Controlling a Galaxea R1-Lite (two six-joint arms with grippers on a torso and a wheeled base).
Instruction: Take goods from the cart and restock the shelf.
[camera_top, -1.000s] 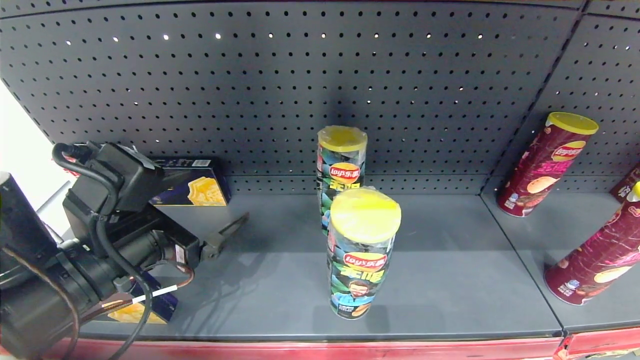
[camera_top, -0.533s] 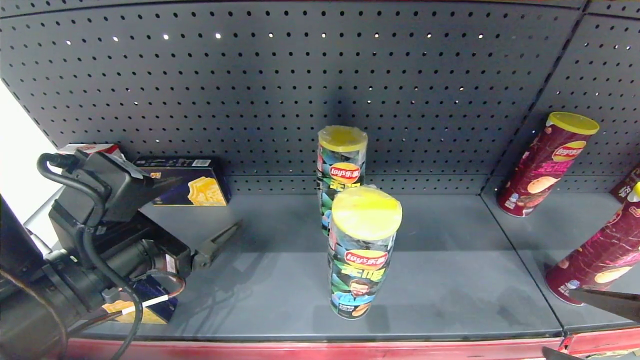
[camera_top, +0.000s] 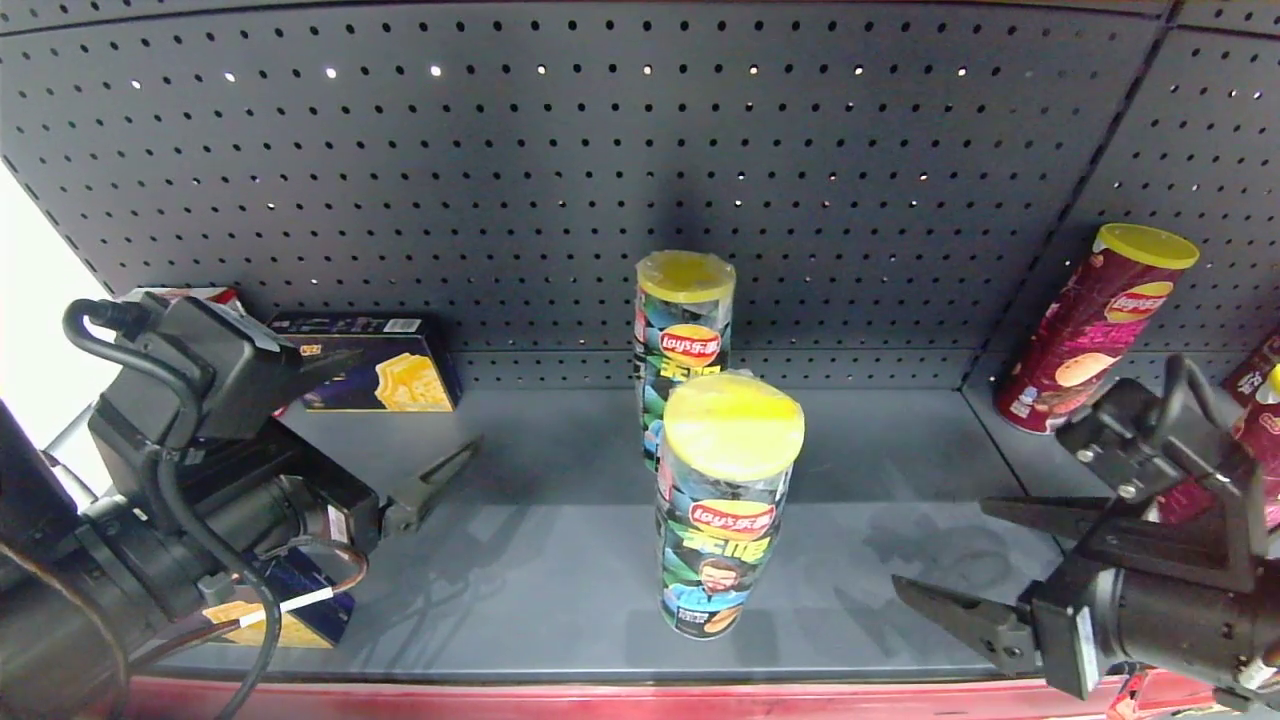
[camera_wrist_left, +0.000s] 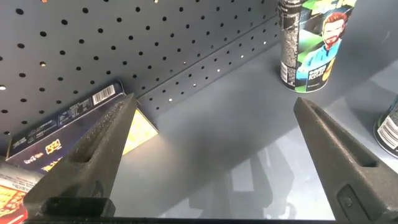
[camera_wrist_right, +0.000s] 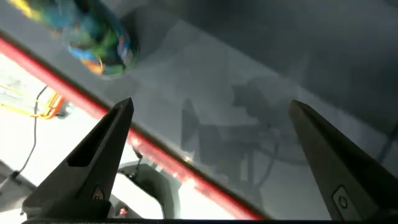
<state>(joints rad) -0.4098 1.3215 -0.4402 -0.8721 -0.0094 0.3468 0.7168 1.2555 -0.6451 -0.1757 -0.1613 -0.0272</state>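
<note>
Over the last second the right end effector (camera_top: 945, 548) has come in from the right and now hangs low over the near right part of the shelf (camera_top: 560, 560), jaws apart and empty. Meanwhile the left end effector (camera_top: 400, 420) has drawn back slightly toward the near left, jaws also apart and empty. Judgement: the right end effector is coming in toward the near can to take hold of it. Goods on the shelf: the near can (camera_top: 730, 500) stands upright at centre, with the far can (camera_top: 685, 310) just behind it against the pegboard (camera_top: 600, 180). A blue box (camera_top: 380, 375) lies at far left and a maroon can (camera_top: 1090, 340) leans at far right. Open floor remains on both sides of the can column. The right end effector sits just above the red front lip (camera_top: 600, 695), so the approach to the near can should clear that edge.
</note>
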